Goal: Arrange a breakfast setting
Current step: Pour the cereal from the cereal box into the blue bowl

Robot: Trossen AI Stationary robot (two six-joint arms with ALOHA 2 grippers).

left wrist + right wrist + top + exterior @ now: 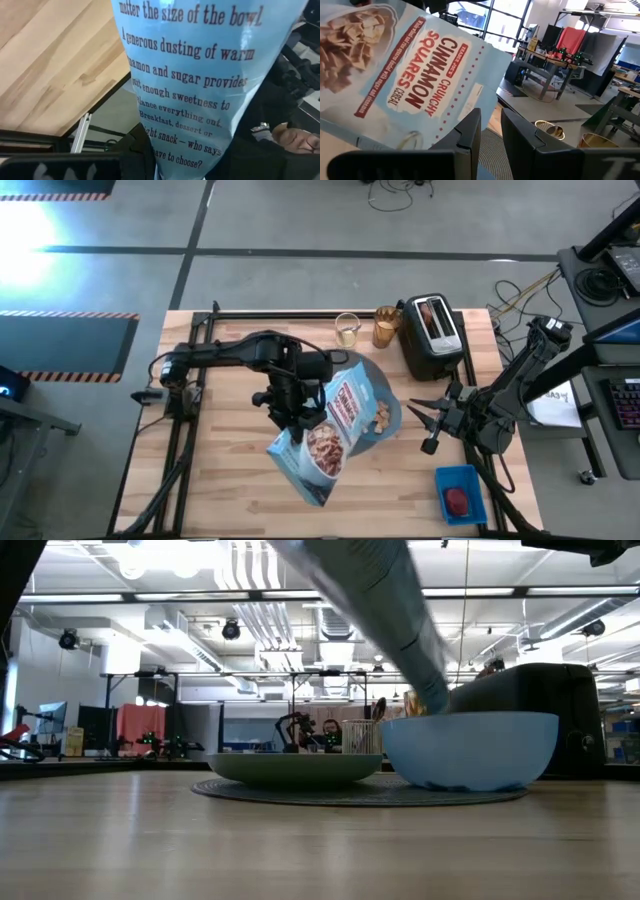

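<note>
Cereal bag tipped over the blue bowl

The left gripper is closed on the bottom end of the cereal bag. The bag's long side slants, with its open mouth pointing down into the blue bowl, where cereal squares already lie. The bowl sits on the round dark-grey mat near the middle of the tabletop, beside the pale green plate. The right gripper waits just beside the bowl, holding nothing, its fingers only a little apart.
</note>
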